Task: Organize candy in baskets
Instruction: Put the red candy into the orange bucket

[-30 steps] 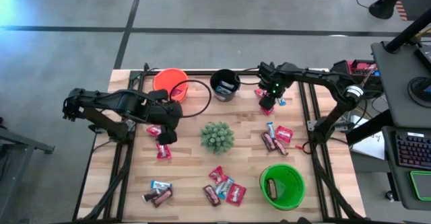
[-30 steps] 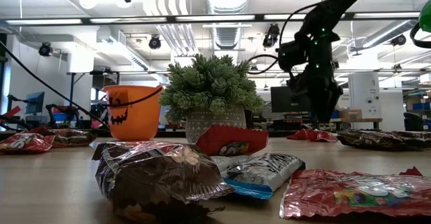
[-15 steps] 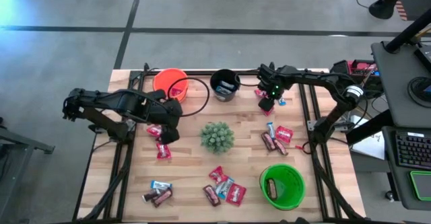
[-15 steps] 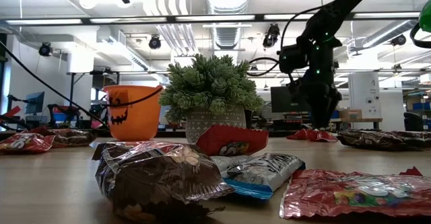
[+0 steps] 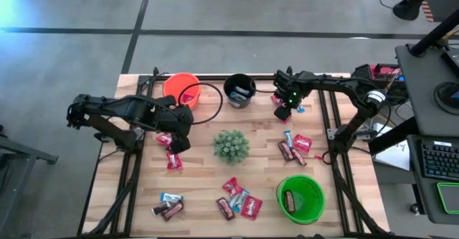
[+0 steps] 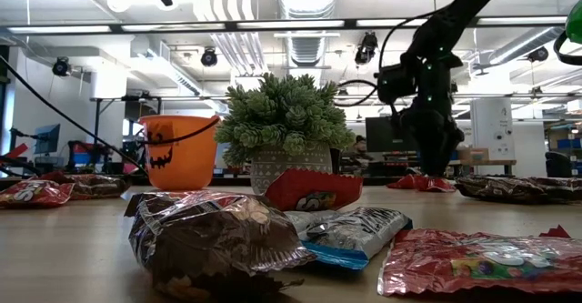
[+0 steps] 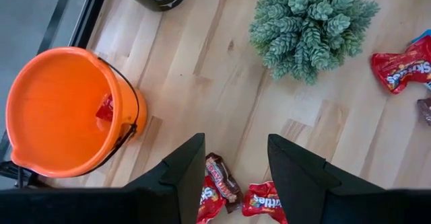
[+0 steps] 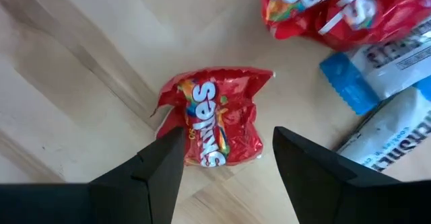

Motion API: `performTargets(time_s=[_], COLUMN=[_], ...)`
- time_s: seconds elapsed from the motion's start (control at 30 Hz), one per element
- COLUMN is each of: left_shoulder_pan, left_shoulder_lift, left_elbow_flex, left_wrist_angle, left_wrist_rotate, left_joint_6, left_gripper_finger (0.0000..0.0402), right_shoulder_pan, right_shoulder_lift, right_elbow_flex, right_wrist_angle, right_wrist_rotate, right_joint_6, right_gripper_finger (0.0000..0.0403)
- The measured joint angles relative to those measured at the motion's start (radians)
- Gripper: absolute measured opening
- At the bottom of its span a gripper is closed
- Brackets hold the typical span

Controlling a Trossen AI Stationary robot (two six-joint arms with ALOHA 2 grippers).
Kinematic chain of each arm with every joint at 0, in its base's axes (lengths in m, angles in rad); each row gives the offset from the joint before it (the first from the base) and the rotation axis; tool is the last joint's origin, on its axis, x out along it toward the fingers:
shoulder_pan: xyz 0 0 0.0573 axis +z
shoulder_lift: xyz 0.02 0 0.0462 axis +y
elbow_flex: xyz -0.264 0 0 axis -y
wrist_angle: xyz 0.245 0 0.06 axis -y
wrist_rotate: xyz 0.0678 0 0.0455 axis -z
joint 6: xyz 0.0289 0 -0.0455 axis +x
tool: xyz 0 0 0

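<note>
My right gripper is open and low over the table's far right part. In the right wrist view its fingers stand on either side of a crumpled red candy pack lying flat on the wood; no touch shows. My left gripper is open and hovers over red and brown candies near the orange basket, which holds one red candy. The black basket holds a blue-and-silver candy. The green basket stands near the front right, with a dark candy inside.
A spiky green plant stands mid-table. Loose candies lie in clusters: right of the plant, front centre, front left, and blue-and-silver ones beside the right gripper. Black frame rails run along the table's sides.
My right gripper has come down toward the red candy pack, staying open. The candies and baskets lie as before.
</note>
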Motion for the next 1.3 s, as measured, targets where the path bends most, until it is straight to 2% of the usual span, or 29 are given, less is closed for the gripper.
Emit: performTargets(time_s=[0.27,0.4,0.5,0.63,0.77,0.9,1.3], left_shoulder_pan=[0.001,0.001,0.001,0.001,0.001,0.001,0.032], left_shoulder_lift=[0.0,0.0,0.0,0.0,-0.003,-0.014,-0.07], left_elbow_flex=[0.0,0.0,0.0,0.0,0.0,0.0,0.0], left_wrist_angle=[0.0,0.0,0.0,-0.003,-0.008,-0.01,-0.01], left_wrist_rotate=[0.0,0.0,0.0,0.0,0.0,0.0,-0.002], left_joint_6=[0.0,0.0,0.0,0.0,0.0,-0.004,-0.007], left_gripper_finger=[0.0144,0.0144,0.0144,0.0144,0.0144,0.0144,0.0144], right_shoulder_pan=[0.002,0.002,0.002,0.002,0.002,0.002,0.011], right_shoulder_lift=[0.058,0.075,0.081,0.081,0.08,0.077,-0.002], right_elbow_flex=[-0.006,-0.006,-0.005,-0.005,-0.005,0.011,0.15], right_wrist_angle=[0.02,0.023,0.022,0.014,-0.015,-0.069,-0.166], right_wrist_rotate=[-0.029,-0.032,-0.029,-0.036,-0.099,-0.157,-0.159], right_joint_6=[-0.003,-0.001,0.013,0.054,0.057,0.065,0.07], right_gripper_finger=[0.0215,0.0195,0.0157,0.0083,0.0025,0.0022,0.0021])
